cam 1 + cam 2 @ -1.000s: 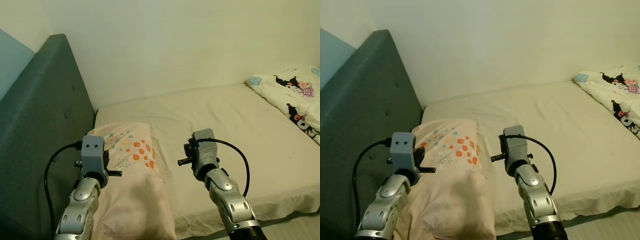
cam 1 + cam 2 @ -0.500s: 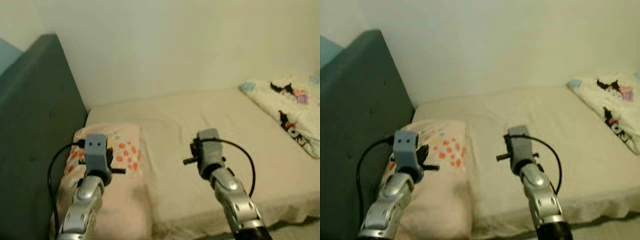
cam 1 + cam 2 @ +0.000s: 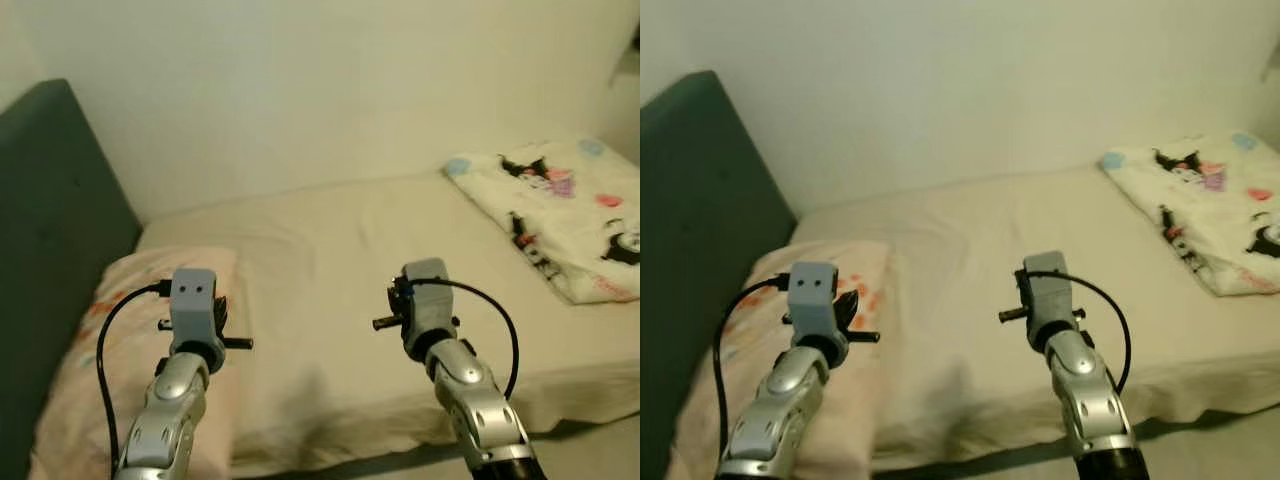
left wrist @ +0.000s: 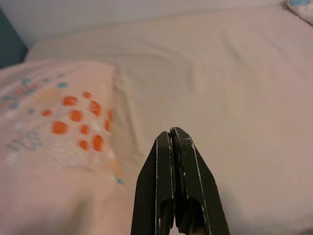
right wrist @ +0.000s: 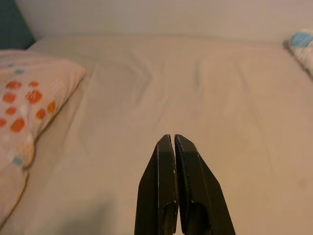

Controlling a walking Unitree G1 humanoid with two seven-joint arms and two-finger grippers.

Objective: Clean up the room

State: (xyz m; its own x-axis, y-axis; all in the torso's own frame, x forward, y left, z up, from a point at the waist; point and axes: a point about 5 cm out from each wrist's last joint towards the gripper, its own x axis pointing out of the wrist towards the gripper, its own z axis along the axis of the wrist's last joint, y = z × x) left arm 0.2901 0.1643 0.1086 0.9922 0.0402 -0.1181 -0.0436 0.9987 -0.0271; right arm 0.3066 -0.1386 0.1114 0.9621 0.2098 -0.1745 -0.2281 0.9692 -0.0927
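A cream bed (image 3: 340, 250) runs along the wall before me. At its head on my left lies a pale pink pillow (image 3: 120, 330) with orange and blue spots, seen also as the pillow (image 4: 54, 122). A white folded blanket (image 3: 560, 215) with cartoon prints rests on the far right of the mattress. My left gripper (image 4: 171, 139) is shut and empty, held above the pillow's edge. My right gripper (image 5: 173, 142) is shut and empty too, over the bare sheet in the middle of the bed.
A dark teal headboard (image 3: 50, 210) rises at the left behind the pillow. A plain pale wall (image 3: 330, 80) backs the bed. The mattress's front edge (image 3: 560, 400) and a strip of floor lie near my right arm.
The whole view has swung to the right: headboard and pillow have slid leftward and more of the printed blanket shows. Both arms hold the same pose.
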